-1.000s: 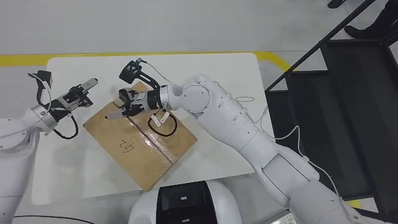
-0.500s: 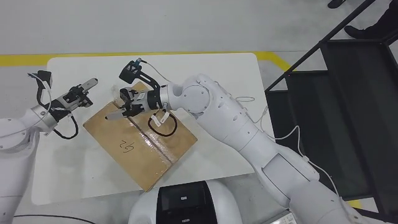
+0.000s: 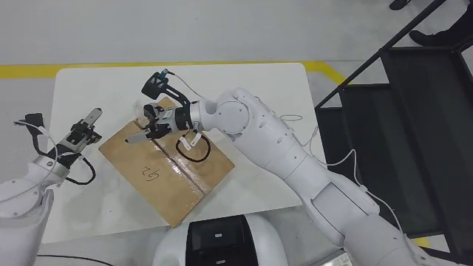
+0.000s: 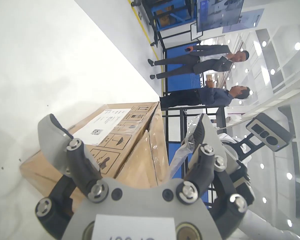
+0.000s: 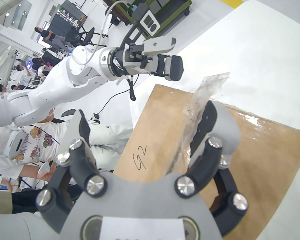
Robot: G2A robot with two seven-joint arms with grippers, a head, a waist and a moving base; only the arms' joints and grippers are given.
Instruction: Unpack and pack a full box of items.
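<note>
The closed cardboard box lies askew on the white surface, lower centre-left in the top view. Over its upper corner hovers the right claw, released, with a loose strip of clear tape rising beside one finger. The left claw, likewise released, hangs just left of the box.

Bright overhead light; soft shadow beside box.
</note>
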